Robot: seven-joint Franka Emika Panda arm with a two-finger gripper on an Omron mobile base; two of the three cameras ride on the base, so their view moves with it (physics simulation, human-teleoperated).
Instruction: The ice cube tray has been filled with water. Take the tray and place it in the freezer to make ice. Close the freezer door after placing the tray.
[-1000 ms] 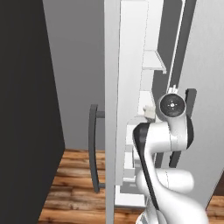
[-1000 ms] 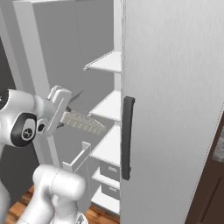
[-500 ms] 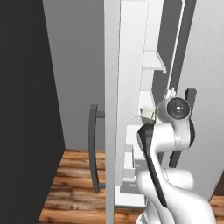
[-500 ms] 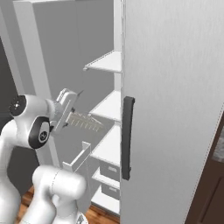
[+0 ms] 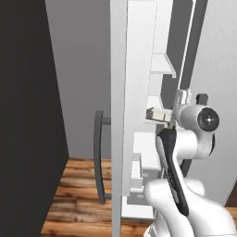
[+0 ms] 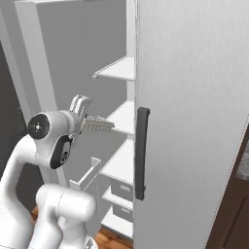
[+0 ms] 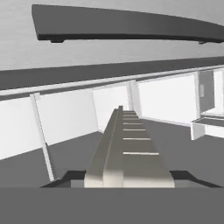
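Your gripper point(image 6: 83, 121) holds the ice cube tray point(image 6: 97, 126) at the open freezer point(image 6: 121, 146).

At centre left of the right base view, you see the fingers clamped on one end of the flat ribbed tray, which juts toward the smooth white shelves. In the hand view the tray point(image 7: 127, 148) runs edge-on up the middle, a long pale slab with thin cross ribs; you can't make out its cells. Centre right of the left base view, its tip point(image 5: 157, 114) points into the open freezer, in front of the white shelves.
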